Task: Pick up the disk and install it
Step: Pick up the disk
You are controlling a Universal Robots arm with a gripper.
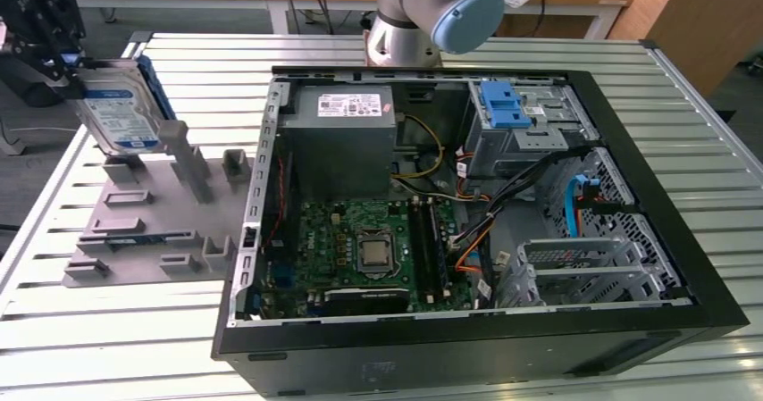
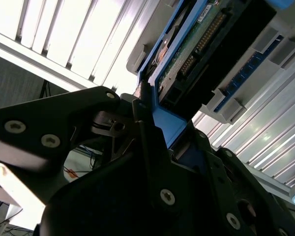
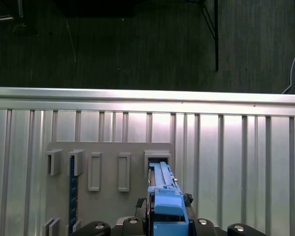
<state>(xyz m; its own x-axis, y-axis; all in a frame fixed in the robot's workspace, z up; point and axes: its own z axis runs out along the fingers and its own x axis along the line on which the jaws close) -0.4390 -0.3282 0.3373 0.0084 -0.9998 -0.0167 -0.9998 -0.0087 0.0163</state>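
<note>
disk [image 1: 117, 106]: glossy metal, blue plastic edging | table [image 1: 214, 62]: matt ribbed metal

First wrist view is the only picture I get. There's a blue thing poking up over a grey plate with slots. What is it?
Observer: That's the edge of the disk. The exterior view shows it standing upright, a white-and-blue label on its face and the tool gripping its top end.
Operator: Is there a computer anywhere near?
Observer: Yes. In the exterior view an open computer case lies on the slatted table, to the exterior view's right of the grey holder.
Operator: What's on the disk's other face?
Observer: The second wrist view shows a green circuit board there.
</note>
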